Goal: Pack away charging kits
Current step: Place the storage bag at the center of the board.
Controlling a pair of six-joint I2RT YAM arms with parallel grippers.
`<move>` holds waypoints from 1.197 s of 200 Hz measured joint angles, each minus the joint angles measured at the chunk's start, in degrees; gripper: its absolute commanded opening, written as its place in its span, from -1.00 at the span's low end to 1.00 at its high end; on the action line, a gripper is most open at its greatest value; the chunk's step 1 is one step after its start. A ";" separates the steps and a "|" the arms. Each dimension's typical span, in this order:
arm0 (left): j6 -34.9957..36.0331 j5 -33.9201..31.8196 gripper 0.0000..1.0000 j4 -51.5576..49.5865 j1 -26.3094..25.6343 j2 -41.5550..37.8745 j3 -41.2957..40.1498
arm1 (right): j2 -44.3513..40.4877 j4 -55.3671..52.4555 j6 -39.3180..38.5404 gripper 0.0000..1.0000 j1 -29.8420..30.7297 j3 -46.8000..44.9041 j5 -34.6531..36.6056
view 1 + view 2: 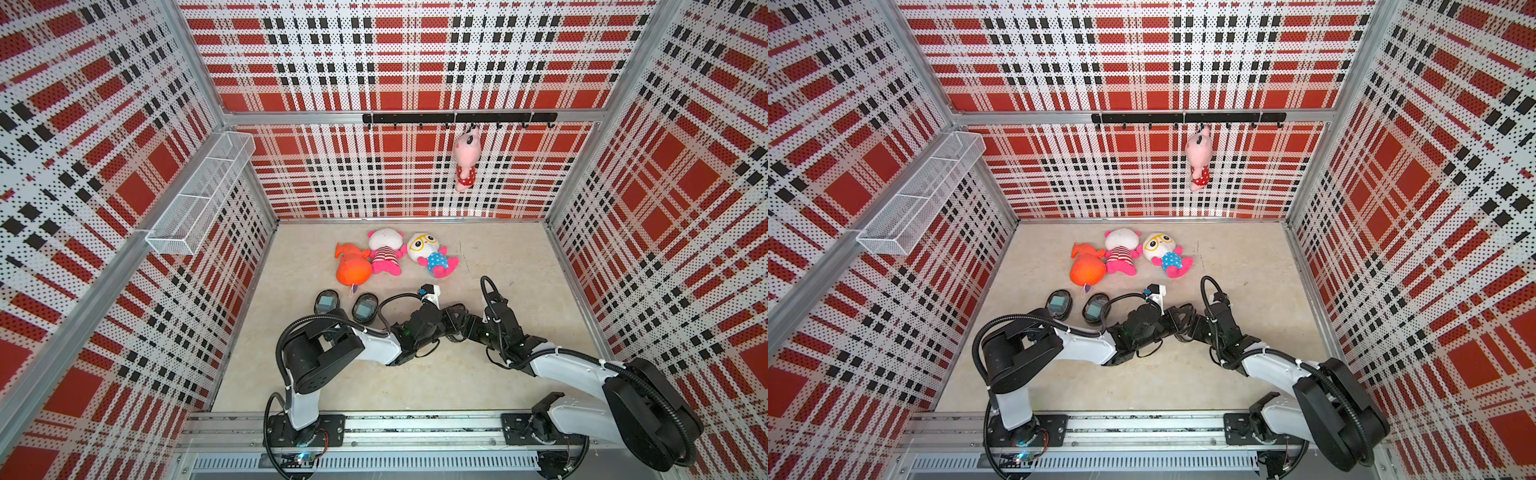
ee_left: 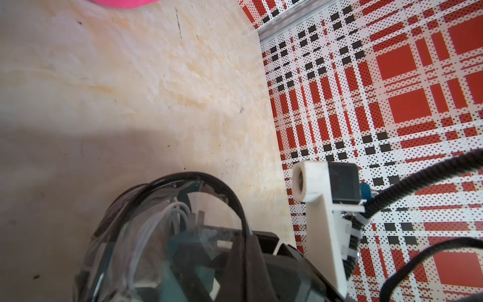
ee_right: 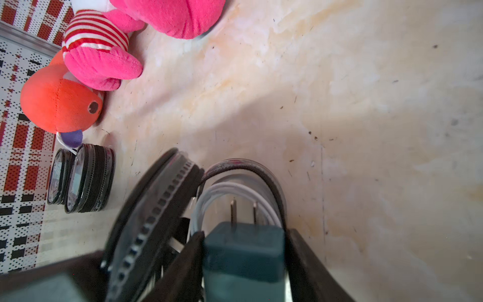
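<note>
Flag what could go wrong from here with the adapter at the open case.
1. The teal plug adapter sits between the right gripper's jaws, prongs aimed at the white cable coiled in the open zip case; pushing deeper may snag or squash the coil.
2. The case's lid stands close beside one jaw; backing out might drag the case.
3. The left arm and right arm crowd together in both top views; a wrist knock seems possible.

Folded in from either side, meeting tip to tip, low and near level, with left gripper (image 1: pixel 449 318) pinched tight and right gripper (image 3: pixel 245 232) fingers (image 3: pixel 311 266) standing apart.
</note>
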 measured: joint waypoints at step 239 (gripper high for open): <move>-1.05 -4.76 0.52 -1.70 4.83 -4.22 -7.41 | -1.44 -5.42 1.53 -0.47 -4.81 0.26 0.17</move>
